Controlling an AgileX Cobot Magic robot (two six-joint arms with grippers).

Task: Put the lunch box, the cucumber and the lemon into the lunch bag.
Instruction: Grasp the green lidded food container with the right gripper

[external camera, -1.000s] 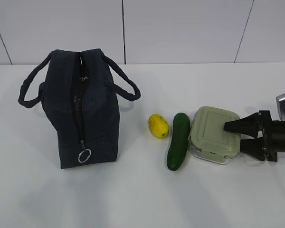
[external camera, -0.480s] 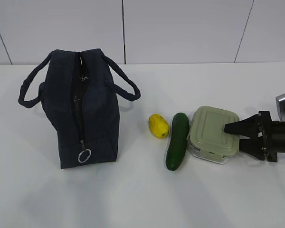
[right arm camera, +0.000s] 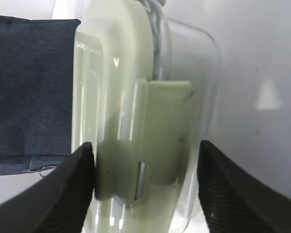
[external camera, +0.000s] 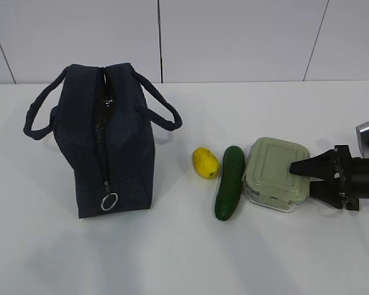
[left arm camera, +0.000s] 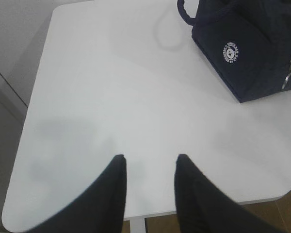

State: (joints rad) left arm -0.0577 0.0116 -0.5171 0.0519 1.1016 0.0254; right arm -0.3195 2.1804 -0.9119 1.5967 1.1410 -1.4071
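The lunch box [external camera: 275,172], clear with a sage-green lid, rests on the white table at the right. My right gripper [external camera: 301,176] comes in from the right and is closing on its near edge. One finger is at the lid and the other at the clear base, as the right wrist view shows on the lunch box [right arm camera: 150,111]. The dark green cucumber [external camera: 230,182] lies just left of the box, touching or nearly touching it. The yellow lemon [external camera: 205,163] sits left of the cucumber. The navy lunch bag [external camera: 107,141] stands at the left. My left gripper [left arm camera: 150,158] hangs open and empty over the table's corner.
The bag's top zipper runs down its front end to a metal ring pull [external camera: 109,201]. Its loop handles [external camera: 163,107] stick out to both sides. The left wrist view shows the bag's white round logo [left arm camera: 231,51] and the table's edge [left arm camera: 136,216].
The right gripper's jaws have narrowed onto the lunch box's edge. The box, cucumber, lemon and bag have barely moved.
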